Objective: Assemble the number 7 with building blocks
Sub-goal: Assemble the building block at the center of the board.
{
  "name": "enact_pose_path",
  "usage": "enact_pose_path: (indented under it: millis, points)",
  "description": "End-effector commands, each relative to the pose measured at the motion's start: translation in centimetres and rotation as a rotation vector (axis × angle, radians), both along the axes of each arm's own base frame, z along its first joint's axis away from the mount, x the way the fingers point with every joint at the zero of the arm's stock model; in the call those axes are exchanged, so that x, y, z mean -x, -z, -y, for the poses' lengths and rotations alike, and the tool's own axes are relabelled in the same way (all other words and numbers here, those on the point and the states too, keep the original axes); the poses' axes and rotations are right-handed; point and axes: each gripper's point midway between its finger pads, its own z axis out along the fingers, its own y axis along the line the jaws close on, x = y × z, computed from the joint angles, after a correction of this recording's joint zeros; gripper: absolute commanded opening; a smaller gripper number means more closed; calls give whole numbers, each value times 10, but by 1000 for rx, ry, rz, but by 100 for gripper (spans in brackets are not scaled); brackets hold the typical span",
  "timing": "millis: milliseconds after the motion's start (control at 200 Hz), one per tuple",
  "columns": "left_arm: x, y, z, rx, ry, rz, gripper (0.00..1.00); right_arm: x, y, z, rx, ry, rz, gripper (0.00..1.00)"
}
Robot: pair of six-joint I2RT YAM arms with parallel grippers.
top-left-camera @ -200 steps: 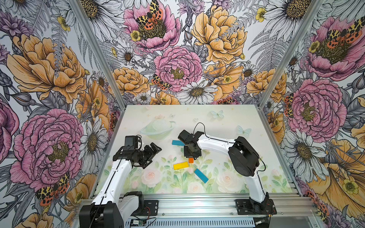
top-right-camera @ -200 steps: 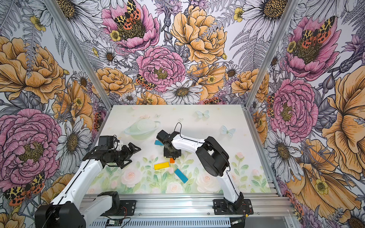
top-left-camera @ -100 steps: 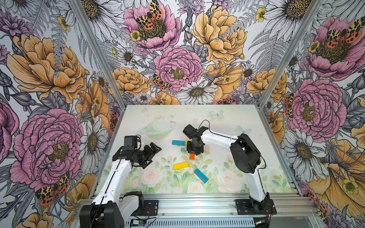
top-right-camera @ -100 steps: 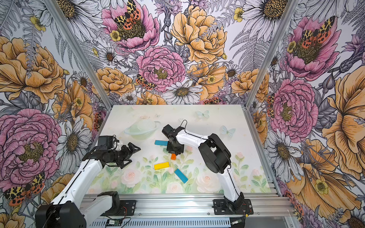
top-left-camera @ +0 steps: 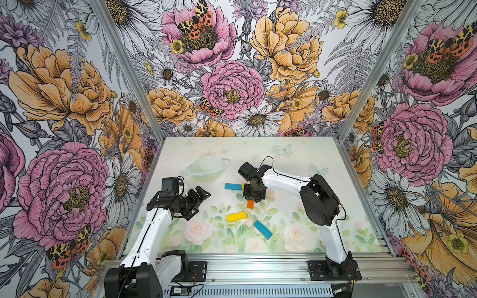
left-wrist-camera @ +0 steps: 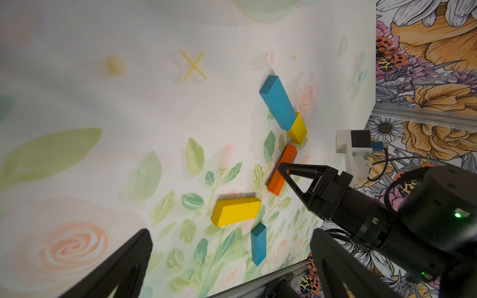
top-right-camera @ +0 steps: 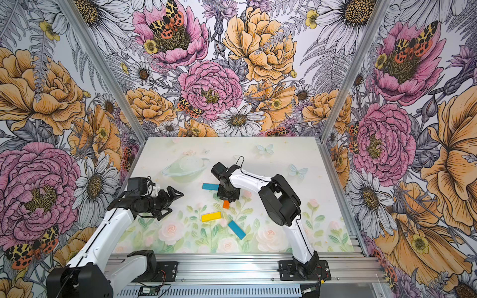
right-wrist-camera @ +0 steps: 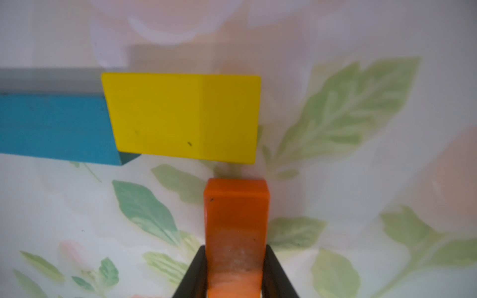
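A blue block (top-left-camera: pixel 233 186) lies end to end with a short yellow block (right-wrist-camera: pixel 183 117), making a bar at mid-table. My right gripper (top-left-camera: pixel 254 197) points down, shut on the orange block (right-wrist-camera: pixel 236 219). In the right wrist view the orange block's far end sits just below the short yellow block's right end, a narrow gap apart. A long yellow block (top-left-camera: pixel 236 216) and a second blue block (top-left-camera: pixel 262 229) lie loose nearer the front. My left gripper (top-left-camera: pixel 202 194) hovers open and empty to the left of the blocks, its fingers (left-wrist-camera: pixel 124 268) spread wide.
The floral table mat (top-left-camera: pixel 296 160) is bounded by patterned walls on three sides and an aluminium rail (top-left-camera: pixel 258 268) at the front. The right arm's elbow (top-left-camera: pixel 318 203) stands right of the blocks.
My right gripper has turned and shifted slightly toward the back with the orange block, bringing it away from the long yellow block and up under the short yellow one. The left arm has stayed still.
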Motion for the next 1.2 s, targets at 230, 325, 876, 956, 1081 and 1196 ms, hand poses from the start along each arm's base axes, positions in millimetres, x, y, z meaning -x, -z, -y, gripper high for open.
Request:
enact_pose_path:
  millis: [230, 325, 876, 956, 1081, 1196]
  points:
    - [-3, -1, -2, 3, 14, 24, 99, -8, 9, 1, 42, -4, 14, 19]
    - [-4, -2, -3, 4, 10, 24, 99, -8, 13, 2, 46, -4, 7, 19]
    - [-5, -1, -6, 2, -1, 21, 99, -11, 20, 0, 52, -3, 0, 23]
    - [-5, -1, -6, 3, 0, 20, 99, -12, 20, -2, 49, -3, 1, 23]
    - [-5, -1, -6, 6, 2, 21, 99, -13, 20, -3, 43, -1, -1, 25]
    - [-4, 1, -7, 6, 1, 19, 99, -10, 21, -2, 42, 6, -11, 35]
